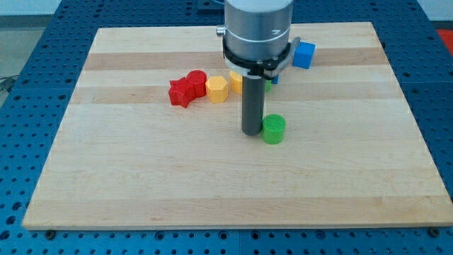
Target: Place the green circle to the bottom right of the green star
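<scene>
- The tip rests on the surface, touching or just beside the green circle, which lies at the tip's right in the view.
- There is no claw on this arm, only a dark rod, so nothing is apart, together or clamped.
- A sliver of green, perhaps the star, peeks from behind the rod, above the tip.
- Up and left of the tip: yellow hexagon, red circle, red star.
- A yellow block sits partly hidden by the rod.
- The blue cube sits up and right, well apart.

Rod upright, my tip on board.
</scene>
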You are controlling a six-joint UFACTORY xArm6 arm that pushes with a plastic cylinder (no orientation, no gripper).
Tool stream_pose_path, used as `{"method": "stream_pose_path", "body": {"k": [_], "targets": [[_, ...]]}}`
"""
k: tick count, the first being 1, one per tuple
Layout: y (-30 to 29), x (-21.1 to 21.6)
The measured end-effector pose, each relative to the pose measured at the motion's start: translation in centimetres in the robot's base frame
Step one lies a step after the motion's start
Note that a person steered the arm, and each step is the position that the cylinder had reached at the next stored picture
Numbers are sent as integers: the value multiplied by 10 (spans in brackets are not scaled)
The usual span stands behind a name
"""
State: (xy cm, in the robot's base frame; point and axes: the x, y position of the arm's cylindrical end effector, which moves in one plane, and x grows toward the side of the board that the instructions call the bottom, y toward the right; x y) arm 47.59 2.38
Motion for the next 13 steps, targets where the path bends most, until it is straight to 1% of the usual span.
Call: {"method": "stream_pose_path", "body": {"k": [1,2,3,4,5,6,7,8,9,10,11,12,13], "targets": [[19,5],[46,-35],[47,-63],[28,-23],[27,73],[74,98],[104,52],[87,52],[64,33],[59,-24],[58,-100],[56,-94],[68,-32]]}}
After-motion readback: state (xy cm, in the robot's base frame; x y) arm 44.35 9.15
